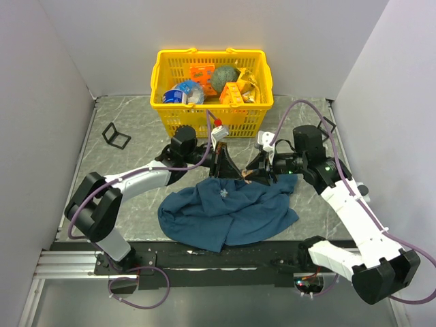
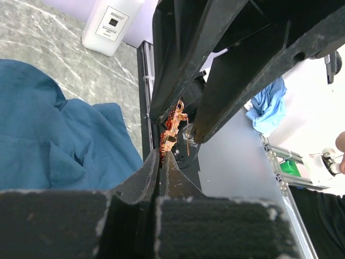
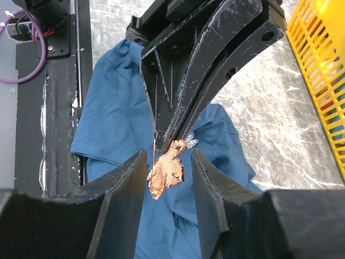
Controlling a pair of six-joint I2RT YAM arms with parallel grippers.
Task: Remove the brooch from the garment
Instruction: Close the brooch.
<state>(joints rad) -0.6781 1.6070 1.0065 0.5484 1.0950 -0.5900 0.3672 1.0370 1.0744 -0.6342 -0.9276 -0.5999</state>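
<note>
**Brooch** (image 3: 166,168): small orange-red openwork piece. It sits between the two hands at the far edge of the garment, near the middle of the surface. In the right wrist view it lies over blue cloth. Whether its pin is still in the fabric cannot be told.

**Left hand** (image 2: 160,157): fingers pressed together, with the tips nipping one end of the brooch. The arm reaches in from the left, its forearm high over bare surface.

**Right hand** (image 3: 168,156): fingers apart, one on each side of the brooch. The brooch nearly fills the gap between them. It cannot be told whether either finger touches it.

**Garment** (image 1: 225,214): dark teal-blue, crumpled and folded over itself. Its far edge lies under the two hands. Its near edge comes close to the black rail (image 1: 225,257) along the front of the surface.

**Surface** (image 1: 129,170): grey marbled. Bare areas lie to the left of the garment and at the far left corner, and a narrower bare area lies to the right under the right arm. White walls close it in on the left, right and back.

**Basket** (image 1: 158,82): yellow slatted plastic holding mixed goods, against the back wall. Its front wall stands just behind both hands, so there is little room on the far side.

**Black stand** (image 1: 116,135): small angular frame at the far left, well apart from the garment and arms.
</note>
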